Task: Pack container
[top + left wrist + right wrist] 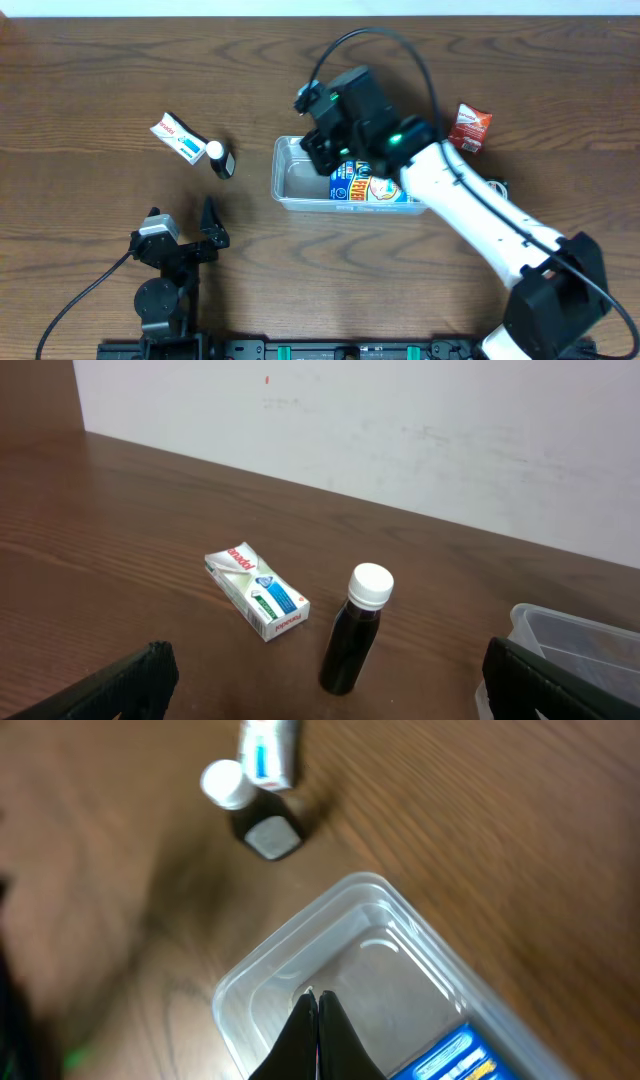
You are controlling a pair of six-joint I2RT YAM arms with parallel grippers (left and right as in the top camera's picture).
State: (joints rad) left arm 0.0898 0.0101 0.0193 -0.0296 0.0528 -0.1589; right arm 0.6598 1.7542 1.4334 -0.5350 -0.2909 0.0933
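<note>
item: container [290, 178], sitting mid-frame on tabletop [100, 80], blue-and-white box [372, 188] lying inside | handling: likely light, thin-walled, flexing, slippery; gripping best at rim | right hand [316, 998]: hanging pinched closed, empty, over its bare end | left hand [180, 220]: resting spread wide, lower left

Left arm [165, 270] tucked close to its base at the near edge; left end effector [182, 225] spread wide, nothing between the fingers. Right arm [480, 215] stretched forward and to the left, wrist tipped down; right end effector [317, 1005] pinched together, tips touching, gripping nothing.
</note>
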